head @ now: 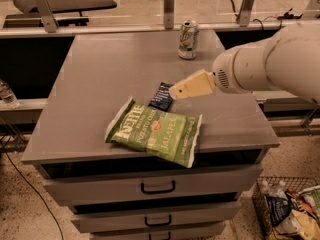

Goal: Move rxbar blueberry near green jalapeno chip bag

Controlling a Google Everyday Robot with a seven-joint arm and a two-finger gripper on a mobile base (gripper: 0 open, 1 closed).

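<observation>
The rxbar blueberry point(161, 96) is a small dark navy wrapper lying flat on the grey cabinet top point(110, 69). Its lower end touches the top edge of the green jalapeno chip bag point(155, 131). The bag is large and crinkled, with white lettering and an orange mark, and lies near the front edge. My gripper point(176, 91) is cream-coloured and reaches in from the right on a thick white arm point(270, 64). Its tip hangs just right of the bar and a little above it. Nothing shows in its grasp.
A green-and-white soda can point(188, 39) stands upright at the back of the top. Drawers with black handles point(157, 187) are below the front edge. A wire basket of wrappers point(290, 209) sits on the floor at lower right. A water bottle point(7, 94) is at far left.
</observation>
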